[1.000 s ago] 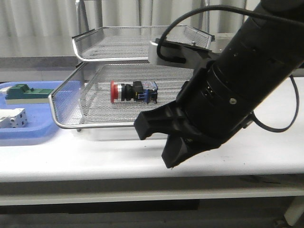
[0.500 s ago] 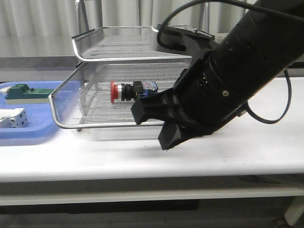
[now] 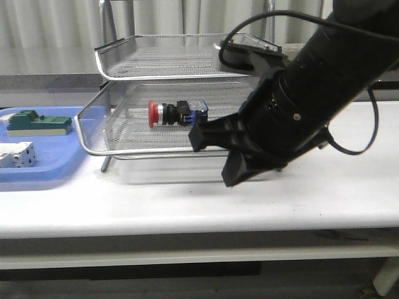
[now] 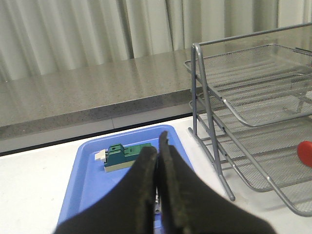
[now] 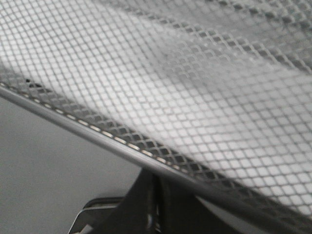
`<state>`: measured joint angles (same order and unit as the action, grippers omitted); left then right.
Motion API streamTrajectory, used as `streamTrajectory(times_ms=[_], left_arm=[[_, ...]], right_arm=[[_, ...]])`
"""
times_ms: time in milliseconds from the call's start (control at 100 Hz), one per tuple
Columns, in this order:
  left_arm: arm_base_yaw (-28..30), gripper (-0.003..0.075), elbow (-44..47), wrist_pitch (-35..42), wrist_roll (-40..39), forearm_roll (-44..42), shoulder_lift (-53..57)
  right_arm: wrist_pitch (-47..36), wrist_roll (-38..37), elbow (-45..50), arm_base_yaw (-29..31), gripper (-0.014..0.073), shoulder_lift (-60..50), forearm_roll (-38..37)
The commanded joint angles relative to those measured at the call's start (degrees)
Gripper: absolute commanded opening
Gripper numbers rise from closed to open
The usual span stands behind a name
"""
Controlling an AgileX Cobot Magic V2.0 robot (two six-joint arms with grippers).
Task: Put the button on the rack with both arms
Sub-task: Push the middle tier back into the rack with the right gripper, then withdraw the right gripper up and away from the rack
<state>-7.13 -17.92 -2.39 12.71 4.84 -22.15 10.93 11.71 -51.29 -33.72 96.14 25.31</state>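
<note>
The button [image 3: 177,114], with its red cap pointing left, lies on its side in the middle mesh tray of the rack [image 3: 124,152]. Its red cap [image 4: 305,153] also shows at the edge of the left wrist view. My right gripper [image 3: 215,156] is shut with nothing in it. Its tips [image 5: 155,195] sit just below and against the tray's front rim [image 5: 97,131]. My left gripper [image 4: 158,151] is shut and empty, held level and pointing towards the blue tray [image 4: 87,175] left of the rack [image 4: 214,126]. The front view does not show the left arm.
The flat blue tray [image 3: 37,174] at the left holds a green block [image 3: 34,121] and a white boxy switch [image 3: 15,156]. The rack's upper tray [image 3: 156,56] overhangs the button. A grey ledge and curtains lie behind the table.
The middle tray has slid back into the rack, carrying the button with it. My right gripper has followed it, moving away from the table's front edge.
</note>
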Motion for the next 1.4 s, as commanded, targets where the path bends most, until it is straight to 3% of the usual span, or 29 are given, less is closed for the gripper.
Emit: streamTrajectory(times_ms=[0, 410, 630, 1000, 1190, 1390], left_arm=[[0.2, 0.0004, -1.5, 4.6, -0.5, 0.6, -0.2], [0.2, 0.0004, -1.5, 4.6, -0.5, 0.6, -0.2], [0.2, 0.0004, -1.5, 4.6, -0.5, 0.6, -0.2], [0.2, 0.0004, -1.5, 4.6, -0.5, 0.6, -0.2], [0.2, 0.0004, -1.5, 4.6, -0.5, 0.6, -0.2], [0.2, 0.0004, -1.5, 4.6, -0.5, 0.6, -0.2]], right_arm=[[-4.5, 0.4, -4.9, 1.0, -0.0057, -0.8, -1.7], [2.2, 0.4, -20.4, 5.5, -0.0057, 8.6, -3.8], [5.5, 0.4, -22.9, 5.8, -0.0057, 9.0, -4.1], [11.6, 0.4, -22.1, 5.8, -0.0057, 4.9, -4.9], [9.8, 0.4, -16.8, 6.9, -0.0057, -2.1, -7.3], [9.5, 0.4, -8.9, 11.9, -0.0057, -11.5, -8.0]])
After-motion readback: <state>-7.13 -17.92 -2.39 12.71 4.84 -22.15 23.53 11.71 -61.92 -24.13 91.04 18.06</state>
